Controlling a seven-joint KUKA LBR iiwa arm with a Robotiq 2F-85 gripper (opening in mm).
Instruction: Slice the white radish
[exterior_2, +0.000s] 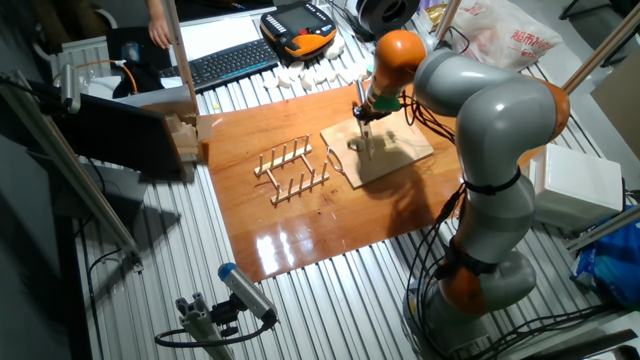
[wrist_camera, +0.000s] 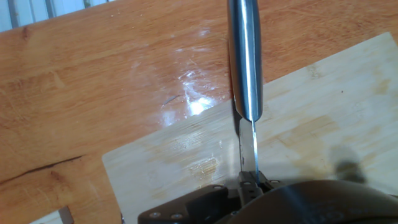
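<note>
Slatted metal covers the table (exterior_2: 150, 230), and a glossy brown wooden sheet (exterior_2: 300, 220) lies on it with a light cutting board (exterior_2: 385, 150) near its far right corner. Above that board hangs the arm's tool (exterior_2: 363, 117); the hand view looks down a knife (wrist_camera: 245, 68) whose steel handle and thin blade run from the tool's base, so the tool appears closed on the knife, though its fingers are hidden. The white radish cannot be made out in either view: no pale oval shows on the visible stretch of board, and it may lie under the tool or outside the hand view. Judging by its kind, it should be light, firm and smooth, apt to slide or roll under a blade, so it would best be steadied on a flat side and cut straight down through the middle. Just left of the board stands a wooden peg rack (exterior_2: 293, 172), close enough to catch a sideways sweep. White blocks (exterior_2: 305, 75) lie scattered beyond the sheet, near a keyboard (exterior_2: 230, 62) and an orange handheld controller (exterior_2: 298, 30).
</note>
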